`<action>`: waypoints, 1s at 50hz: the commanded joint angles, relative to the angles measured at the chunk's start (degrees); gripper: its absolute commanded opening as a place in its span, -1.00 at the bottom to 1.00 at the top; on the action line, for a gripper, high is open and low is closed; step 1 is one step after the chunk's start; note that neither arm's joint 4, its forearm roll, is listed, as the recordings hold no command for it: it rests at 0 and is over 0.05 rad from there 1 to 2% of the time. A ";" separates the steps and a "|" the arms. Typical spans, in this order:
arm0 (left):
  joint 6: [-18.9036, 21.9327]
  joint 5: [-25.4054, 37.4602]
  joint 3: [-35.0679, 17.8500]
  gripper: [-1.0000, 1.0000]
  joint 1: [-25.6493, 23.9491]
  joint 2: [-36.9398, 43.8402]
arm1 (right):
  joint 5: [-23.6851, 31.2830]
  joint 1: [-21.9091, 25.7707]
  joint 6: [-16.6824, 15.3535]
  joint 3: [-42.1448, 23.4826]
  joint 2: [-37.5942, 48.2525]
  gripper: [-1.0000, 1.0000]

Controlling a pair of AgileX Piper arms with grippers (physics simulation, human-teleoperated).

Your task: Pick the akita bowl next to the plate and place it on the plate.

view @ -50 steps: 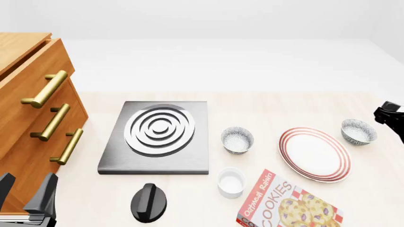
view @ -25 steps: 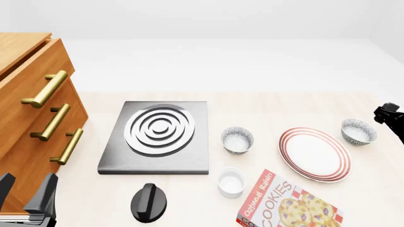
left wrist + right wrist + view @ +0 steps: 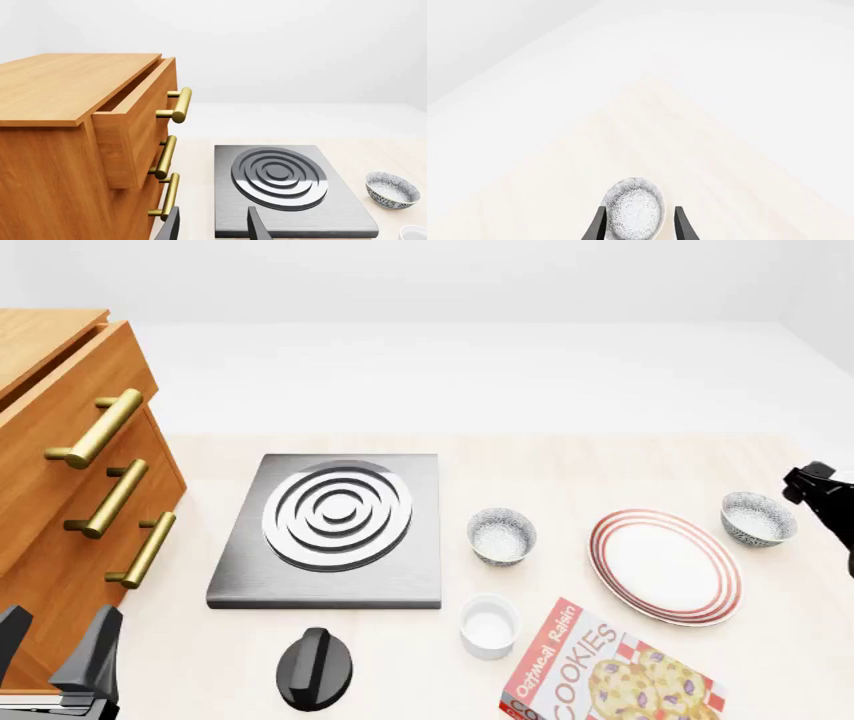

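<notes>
Akita bowl point(image 3: 758, 518) upright on surface point(image 3: 561, 470), just beside plate point(image 3: 665, 565) at its far right edge, not touching. In right wrist view, right pincer point(image 3: 636, 225) spread wide, fingers either side of the bowl, contact not discernible. Left pincer point(image 3: 212, 227) open, holding nothing, near drawer cabinet point(image 3: 80, 150) and stove point(image 3: 287, 187).

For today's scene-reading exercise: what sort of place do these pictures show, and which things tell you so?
Probably a simulated kitchen tabletop: a stove with its knob, a red-ringed plate flanked by speckled bowls, and a cookie box.
</notes>
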 commanded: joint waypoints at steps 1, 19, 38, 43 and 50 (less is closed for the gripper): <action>0.00 0.00 0.00 1.00 0.00 0.00 | 1.33 0.16 1.59 -1.62 1.80 1.00; 0.00 0.00 0.00 1.00 0.00 0.00 | 2.12 -0.30 3.23 -4.04 5.28 1.00; 0.00 0.00 0.00 1.00 0.00 0.00 | 1.87 -0.67 3.76 -5.11 7.89 1.00; 0.00 0.00 0.00 1.00 0.00 0.00 | 1.98 -0.78 3.79 -5.47 8.56 1.00; 0.00 0.00 0.00 1.00 0.00 0.00 | 2.09 -1.02 3.77 -6.12 9.53 1.00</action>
